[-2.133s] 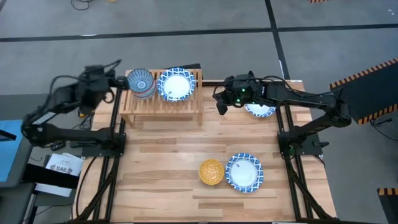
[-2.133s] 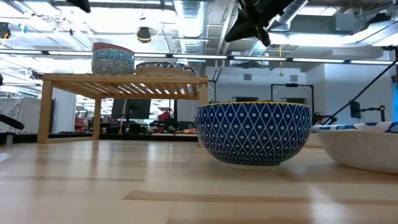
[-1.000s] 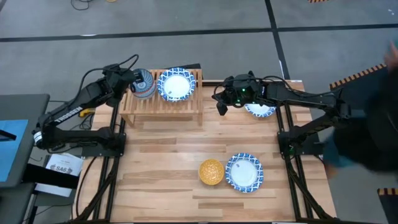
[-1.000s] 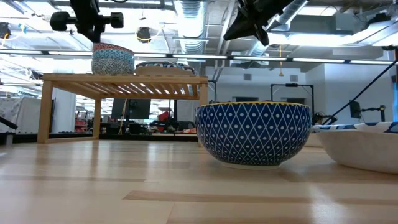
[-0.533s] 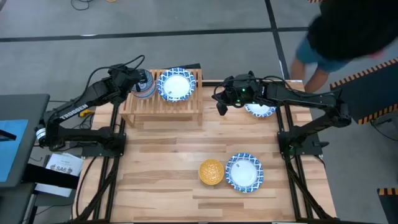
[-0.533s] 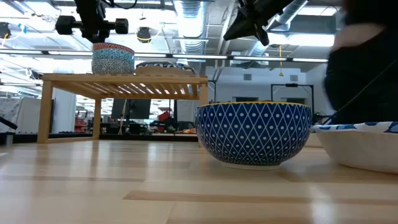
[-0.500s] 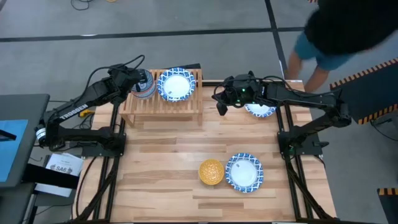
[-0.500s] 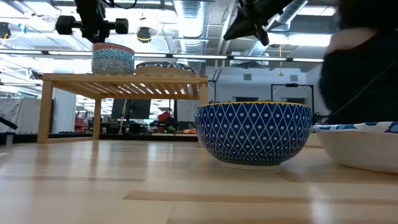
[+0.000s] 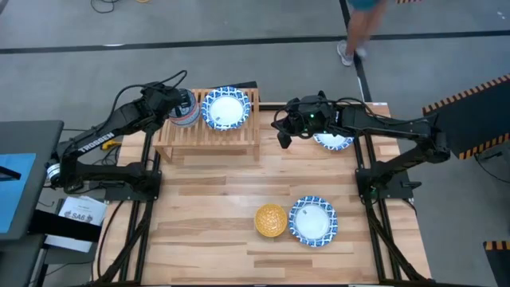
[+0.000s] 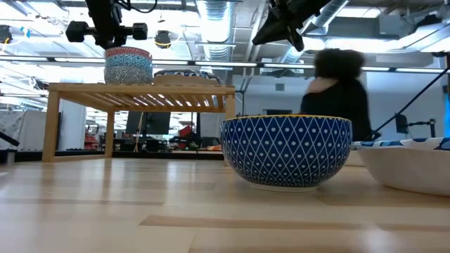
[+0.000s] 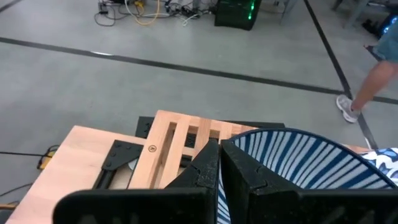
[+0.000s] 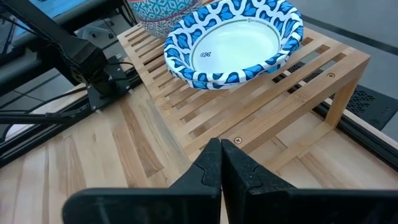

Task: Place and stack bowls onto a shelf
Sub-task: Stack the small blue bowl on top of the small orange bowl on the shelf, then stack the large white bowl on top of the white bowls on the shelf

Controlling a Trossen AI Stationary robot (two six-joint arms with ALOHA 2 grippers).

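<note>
The shelf (image 9: 207, 127) stands at the far left of the table. A small bowl with a blue-striped inside (image 9: 186, 109) (image 10: 128, 66) (image 11: 298, 162) and a wide blue-and-white bowl (image 9: 225, 108) (image 12: 233, 40) rest on its slats. My left gripper (image 9: 179, 101) (image 10: 107, 42) (image 11: 219, 158) is shut and hangs at the small bowl's left rim. My right gripper (image 9: 282, 140) (image 10: 259, 41) (image 12: 221, 149) is shut and hovers above the table, right of the shelf. Another wide bowl (image 9: 335, 141) lies under the right arm. A yellow-lined bowl (image 9: 271, 220) (image 10: 286, 151) and a wide bowl (image 9: 313, 221) sit near the front. My left gripper has its shut fingers (image 11: 239, 165) right beside the small bowl's rim (image 11: 255, 138), on the side toward the table's left edge, coming slanting down from the left. I cannot tell whether they touch the rim.
Bare butcher-block tabletop (image 9: 207, 207) spreads between the shelf and the two front bowls. The arms' black frames (image 9: 143, 183) (image 9: 374, 191) stand at both sides. A person (image 10: 337, 91) walks on the floor beyond the table's far right corner.
My left gripper has come in from the table's left edge to the small bowl on the shelf and has nearly stopped there, still shut. A person has walked past beyond the table's far right corner. My right arm has kept still.
</note>
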